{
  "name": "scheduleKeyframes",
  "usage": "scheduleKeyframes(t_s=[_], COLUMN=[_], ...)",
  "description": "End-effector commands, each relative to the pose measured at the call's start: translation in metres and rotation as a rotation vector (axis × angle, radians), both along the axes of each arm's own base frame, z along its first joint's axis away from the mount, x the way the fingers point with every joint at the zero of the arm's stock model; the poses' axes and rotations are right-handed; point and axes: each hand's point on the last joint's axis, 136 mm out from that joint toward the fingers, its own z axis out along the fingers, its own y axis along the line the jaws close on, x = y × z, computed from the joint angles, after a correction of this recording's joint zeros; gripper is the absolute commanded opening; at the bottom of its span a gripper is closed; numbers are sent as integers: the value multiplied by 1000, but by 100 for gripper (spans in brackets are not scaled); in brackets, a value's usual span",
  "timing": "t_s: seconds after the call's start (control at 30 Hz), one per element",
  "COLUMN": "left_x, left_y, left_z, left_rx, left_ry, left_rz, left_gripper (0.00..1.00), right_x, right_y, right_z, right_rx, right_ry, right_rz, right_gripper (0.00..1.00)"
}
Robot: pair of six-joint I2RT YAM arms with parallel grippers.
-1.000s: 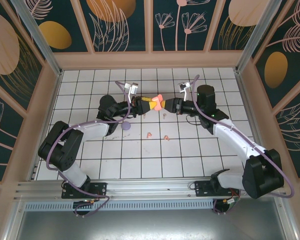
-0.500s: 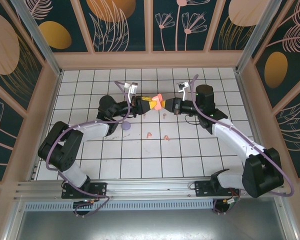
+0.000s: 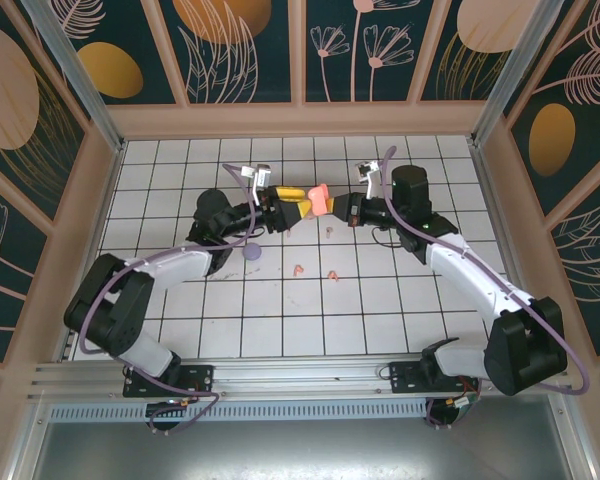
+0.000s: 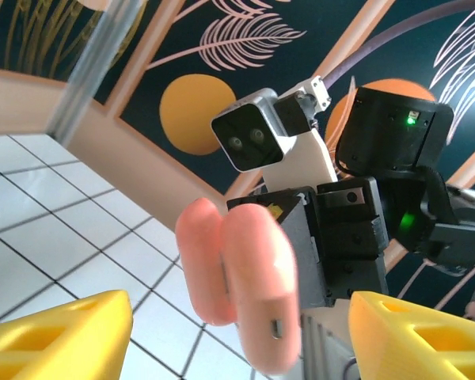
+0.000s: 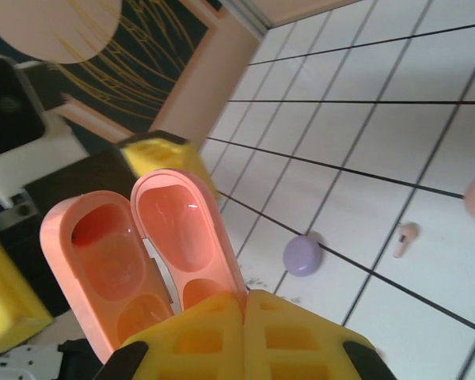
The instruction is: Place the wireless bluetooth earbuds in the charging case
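**Above the mid-table tiles, an open case held at one end**

Over the centre of the tiled table [image 3: 180, 300], the right gripper [image 5: 245, 305] is clamped on one end of the coral charging case [image 5: 142, 253]. The case is carried in the air with its lid swung open. Both moulded sockets look empty. The left gripper [image 3: 295, 202] faces it with its yellow fingers [image 4: 55, 336] spread wide, one on each side of the case and touching neither side.

None of the earbuds [image 3: 298, 268] is in hand. Several lie loose on the tiles below and nearer the arms, just beside a lilac case [image 3: 251, 253].

The main risk is the one-ended grip. With only the right fingers on a smooth, rounded shell, a nudge from the left arm could twist the case or pop it free. The lid could also fall shut before a bud arrives. The buds are tiny and lie flat, so a pinch may skid them across the tile. Picking a bud of the wrong colour would put it in a mismatched case.
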Motion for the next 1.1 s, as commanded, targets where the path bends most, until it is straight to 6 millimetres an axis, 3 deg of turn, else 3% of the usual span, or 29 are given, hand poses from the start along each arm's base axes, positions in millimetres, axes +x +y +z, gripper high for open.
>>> scheduleKeyframes(t_s=[0.0, 0.17, 0.47, 0.77, 0.93, 0.97, 1.07], left_x=[3, 3, -3, 2, -4, -3, -7], left_y=[5, 7, -5, -15, -15, -15, -14], left_z=[0, -6, -12, -26, -28, -38, -40], left_rx=[106, 262, 464, 514, 539, 552, 558], left_ry=[-73, -111, -113, -53, -45, -23, -14], left_rz=[56, 38, -153, -273, -337, -353, -381], left_gripper=[74, 80, 82, 72, 66, 65, 65], right_x=[5, 10, 22, 14, 7, 5, 1], right_y=[-14, -26, -31, -23, -11, -9, -4], right_z=[11, -1, -15, -20, -24, -26, -28], right_rx=[-62, -185, -380, -414, -425, -427, -429], right_ry=[-56, -83, -210, -265, -262, -260, -257], right_rz=[-35, -46, -20, 82, 137, 147, 169], right_gripper=[1, 1, 1, 0, 0, 0, 0])
